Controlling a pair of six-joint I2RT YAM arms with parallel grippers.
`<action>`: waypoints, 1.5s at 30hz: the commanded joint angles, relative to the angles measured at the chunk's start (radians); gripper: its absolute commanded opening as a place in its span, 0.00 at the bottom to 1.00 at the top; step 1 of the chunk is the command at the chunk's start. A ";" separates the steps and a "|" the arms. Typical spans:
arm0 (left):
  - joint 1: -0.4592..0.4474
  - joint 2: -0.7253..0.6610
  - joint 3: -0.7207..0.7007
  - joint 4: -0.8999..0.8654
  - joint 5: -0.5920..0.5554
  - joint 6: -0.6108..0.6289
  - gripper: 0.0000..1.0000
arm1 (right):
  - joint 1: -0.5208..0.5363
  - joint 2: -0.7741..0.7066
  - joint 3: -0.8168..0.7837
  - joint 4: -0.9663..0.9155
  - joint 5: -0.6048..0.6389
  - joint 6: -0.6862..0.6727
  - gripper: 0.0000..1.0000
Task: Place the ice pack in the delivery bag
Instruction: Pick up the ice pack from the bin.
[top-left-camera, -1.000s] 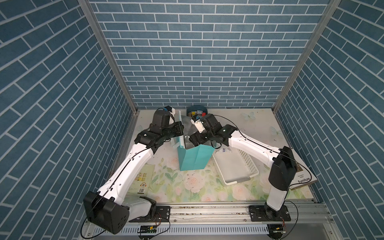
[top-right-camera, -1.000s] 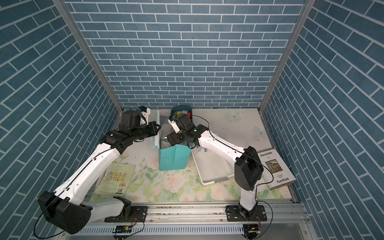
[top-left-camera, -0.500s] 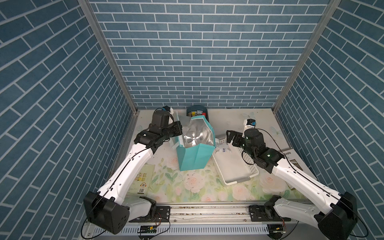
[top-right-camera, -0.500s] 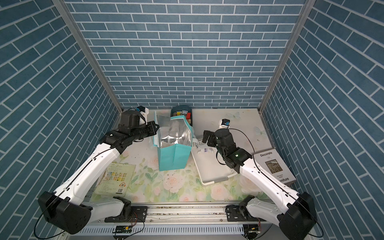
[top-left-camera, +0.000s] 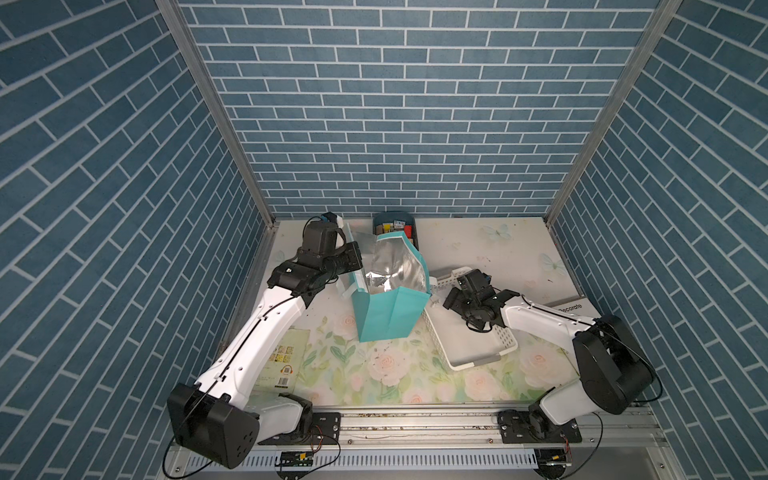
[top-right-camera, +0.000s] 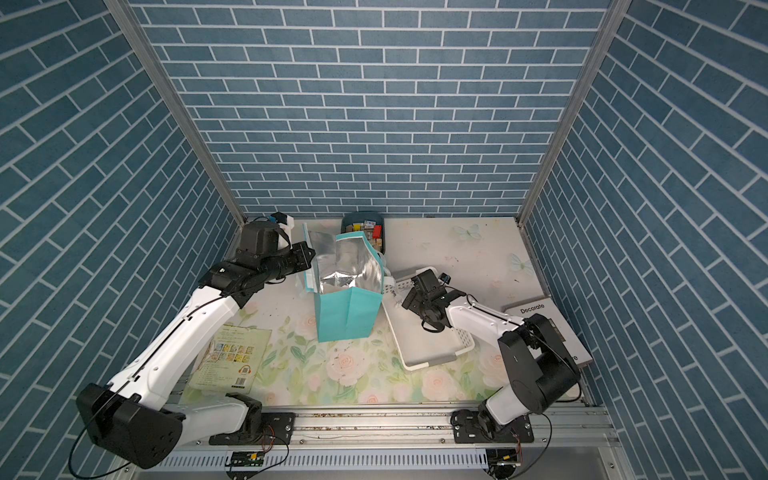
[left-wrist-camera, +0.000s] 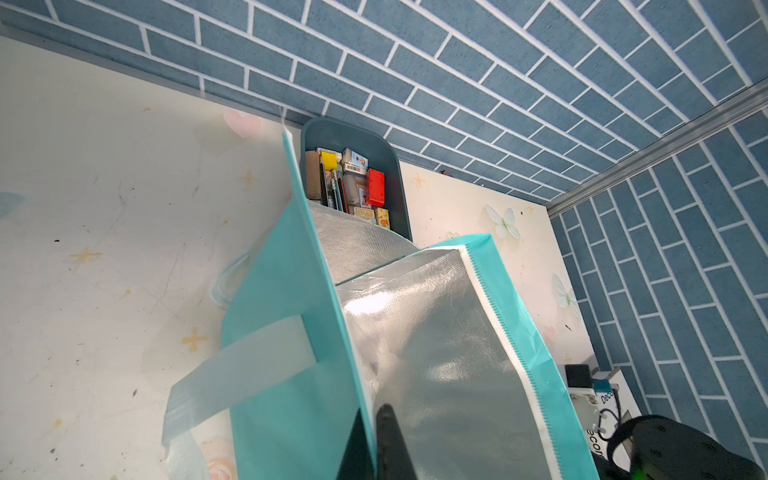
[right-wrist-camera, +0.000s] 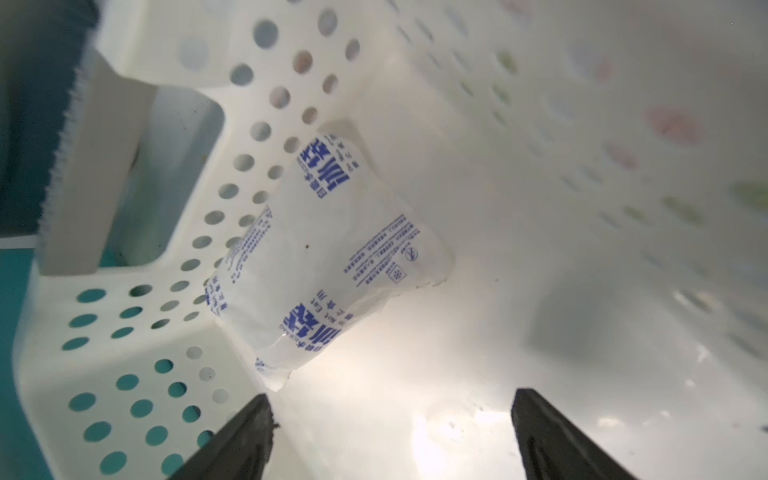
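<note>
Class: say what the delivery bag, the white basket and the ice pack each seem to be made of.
Delivery bag: matte teal non-woven fabric, probably; shiny, crinkled silver foil lining. Basket: glossy white moulded plastic with round holes. Ice pack: thin plastic film pouch, blue print, wrinkled edges.

The delivery bag (top-left-camera: 390, 316) is matt teal non-woven cloth outside, and its lining (top-left-camera: 395, 270) is crinkly silver foil, super shiny. The strap (left-wrist-camera: 232, 374) looks like pale, semi-sheer webbing. The basket (right-wrist-camera: 137, 374) is smooth white plastic, a bit glossy. The ice pack (right-wrist-camera: 332, 249) is a slick white film pouch with blue print. The table (top-left-camera: 478, 241) has a smooth floral cover, lightly scuffed. The front rail (top-left-camera: 415, 424) is bare metal.
</note>
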 joint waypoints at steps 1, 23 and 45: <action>0.013 -0.006 -0.015 0.036 -0.012 -0.002 0.00 | -0.003 0.051 0.061 0.011 -0.038 0.136 0.91; 0.022 -0.006 -0.021 0.042 -0.007 -0.005 0.00 | -0.009 0.364 0.264 -0.214 0.219 0.217 0.62; 0.033 -0.004 -0.023 0.044 -0.002 -0.003 0.00 | -0.059 0.182 0.055 -0.018 0.292 0.064 0.20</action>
